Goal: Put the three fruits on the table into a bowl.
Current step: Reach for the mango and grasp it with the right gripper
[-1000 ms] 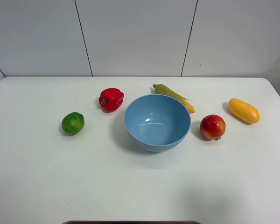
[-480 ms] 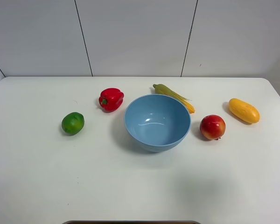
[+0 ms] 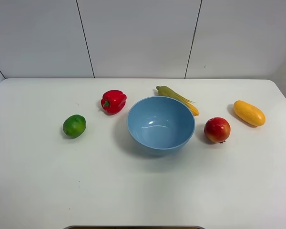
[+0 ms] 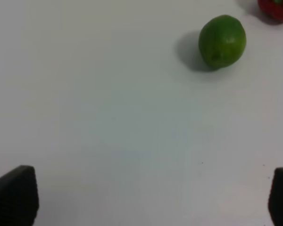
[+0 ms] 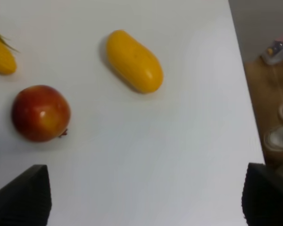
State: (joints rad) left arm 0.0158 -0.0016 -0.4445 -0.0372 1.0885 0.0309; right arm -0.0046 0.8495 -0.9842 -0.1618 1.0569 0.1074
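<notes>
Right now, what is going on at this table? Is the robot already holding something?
Nothing is held at this moment. The green lime, the red apple and the yellow mango all lie on the table, outside the blue bowl, which is empty. The left gripper hangs open over the table near the lime, and the right gripper hangs open near the apple and the mango. A red pepper and a corn cob lie beside the bowl.

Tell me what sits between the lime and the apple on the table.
Only the blue bowl stands between lime and apple, as the exterior high view shows; the pepper and corn lie farther back.
</notes>
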